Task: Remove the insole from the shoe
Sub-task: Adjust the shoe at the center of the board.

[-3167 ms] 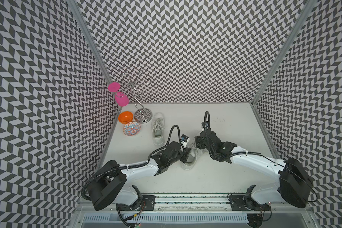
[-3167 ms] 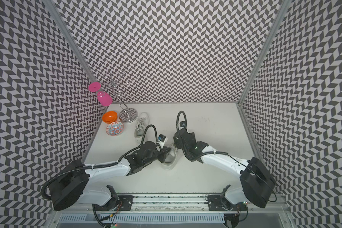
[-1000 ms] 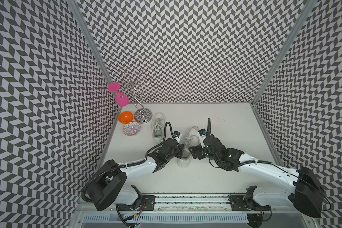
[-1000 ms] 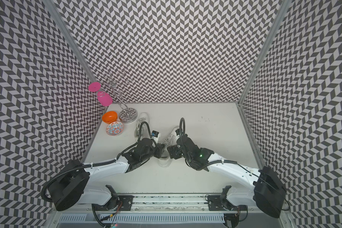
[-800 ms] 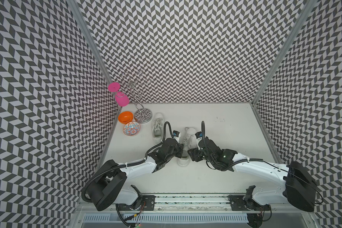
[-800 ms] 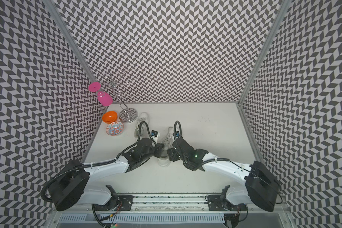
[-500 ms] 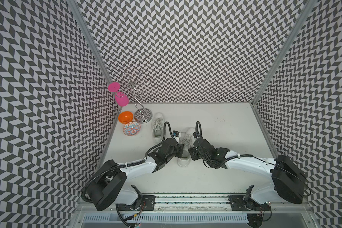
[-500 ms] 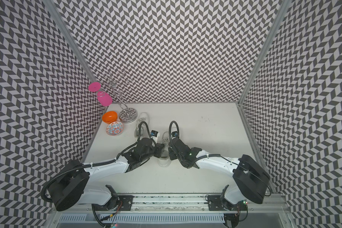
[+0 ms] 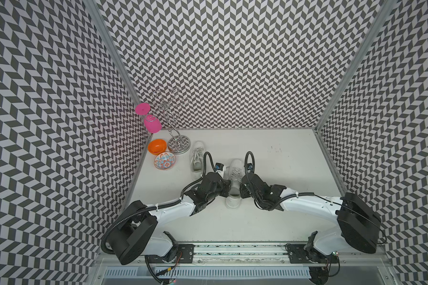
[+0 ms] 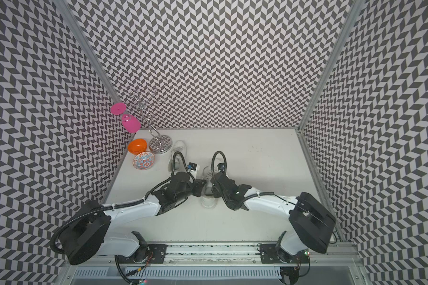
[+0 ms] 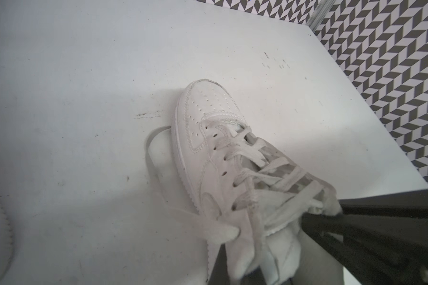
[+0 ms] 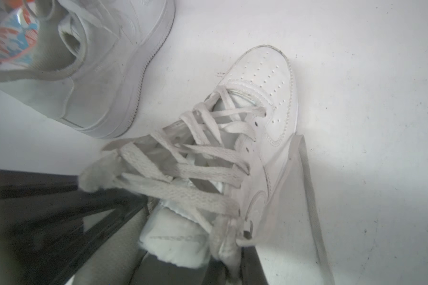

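A white laced shoe [image 9: 235, 170] stands mid-table, toe towards the back wall, also seen as the shoe [image 10: 209, 172]. My left gripper [image 9: 227, 192] is shut on the shoe's left collar edge, with white fabric pinched in the left gripper [image 11: 235, 266]. My right gripper [image 9: 242, 193] is shut on the right collar edge by the top eyelets, shown close in the right gripper [image 12: 230, 269]. The white tongue [image 12: 176, 237] stands up between them. The insole stays inside the shoe; only a grey patch of the inside [image 9: 234, 191] shows.
A second white shoe [image 9: 197, 158] lies just behind the left arm. Further left stand a patterned bowl [image 9: 165, 161], an orange bowl [image 9: 156, 146] and a wire rack [image 9: 179, 145] with a pink glass [image 9: 152, 124]. Patterned walls close three sides.
My right arm swung in to the shoe's right side and its jaws closed on the collar edge. The left gripper kept its hold, and the shoe now points straight back.
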You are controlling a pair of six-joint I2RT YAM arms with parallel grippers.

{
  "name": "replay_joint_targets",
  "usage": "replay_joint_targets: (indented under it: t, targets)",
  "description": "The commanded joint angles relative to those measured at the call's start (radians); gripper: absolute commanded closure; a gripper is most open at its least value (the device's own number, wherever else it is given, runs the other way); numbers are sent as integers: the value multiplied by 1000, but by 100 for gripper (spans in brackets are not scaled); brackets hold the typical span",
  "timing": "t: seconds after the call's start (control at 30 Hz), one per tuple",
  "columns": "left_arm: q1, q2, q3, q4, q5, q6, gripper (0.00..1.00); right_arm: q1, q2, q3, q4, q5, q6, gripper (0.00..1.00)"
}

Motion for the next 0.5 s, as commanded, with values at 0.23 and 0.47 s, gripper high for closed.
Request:
replay_joint_targets:
  t: [0.23, 0.47]
  targets:
    - [92, -33, -39, 89, -7, -50, 100, -146, -95, -150, 62, -56, 33, 100]
    - [101, -24, -39, 61, -58, -58, 100, -154, -90, -175, 35, 16, 92, 100]
